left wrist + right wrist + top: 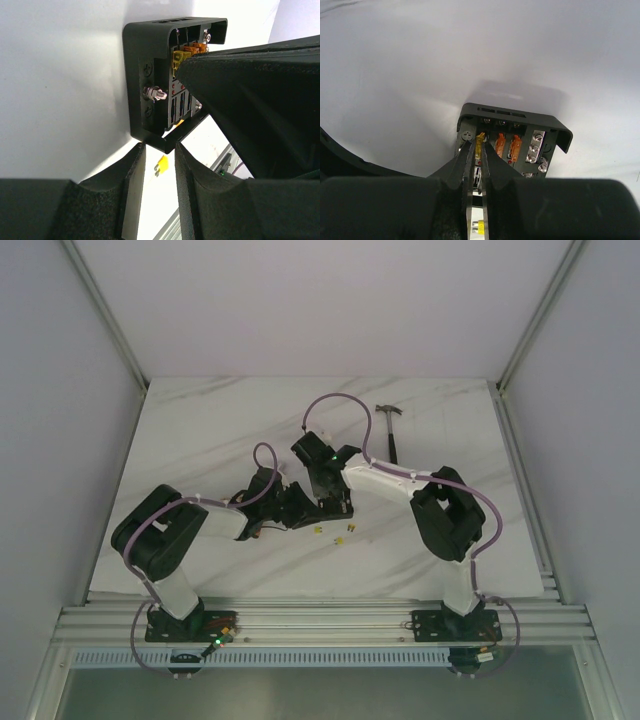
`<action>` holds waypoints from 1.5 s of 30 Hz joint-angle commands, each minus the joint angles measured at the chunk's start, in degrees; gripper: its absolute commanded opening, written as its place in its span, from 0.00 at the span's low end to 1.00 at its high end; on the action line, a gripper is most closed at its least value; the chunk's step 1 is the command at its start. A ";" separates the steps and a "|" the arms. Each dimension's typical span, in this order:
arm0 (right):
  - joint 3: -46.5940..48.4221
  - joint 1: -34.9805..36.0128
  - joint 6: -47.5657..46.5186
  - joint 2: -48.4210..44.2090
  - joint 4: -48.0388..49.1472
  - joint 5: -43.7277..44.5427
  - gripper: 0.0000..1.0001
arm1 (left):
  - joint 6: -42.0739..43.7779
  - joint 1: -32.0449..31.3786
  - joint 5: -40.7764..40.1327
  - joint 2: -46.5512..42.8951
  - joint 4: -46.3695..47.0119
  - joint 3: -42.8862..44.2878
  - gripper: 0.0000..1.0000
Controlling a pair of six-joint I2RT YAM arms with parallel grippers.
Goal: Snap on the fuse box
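The fuse box (520,120) is a small black open box. Two orange fuses (507,145) sit side by side inside it, beside silver screw terminals (536,147). My right gripper (479,146) reaches into the box's left slot row, shut on a yellow fuse (480,137) at a slot. In the left wrist view the fuse box (145,65) shows from the side, and its lower corner sits between the fingertips of my left gripper (159,150), which are closing on that rim. From above, both grippers meet mid-table, left (292,508) and right (330,500), largely covering the box.
Three loose yellow fuses (338,539) lie on the marble table just in front of the grippers; one fuse (161,165) shows under the left jaws. A hammer (390,430) lies at the back right. White walls enclose the table.
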 commanded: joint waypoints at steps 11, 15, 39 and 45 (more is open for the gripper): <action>0.25 -1.49 -0.54 -0.28 -0.64 -0.31 0.13 | -0.02 -0.58 0.00 1.19 -0.37 0.43 0.37; -1.23 -2.25 0.03 -1.19 0.89 -2.53 0.13 | 0.00 -0.58 -0.18 1.06 -0.76 0.44 0.36; -6.45 -4.87 1.89 -4.96 4.38 -3.65 0.14 | -0.42 -0.67 -0.81 1.48 -1.76 0.13 0.34; -8.26 -5.39 2.87 -5.20 6.16 -5.03 0.13 | -0.76 -0.76 -0.60 1.92 -1.34 0.22 0.34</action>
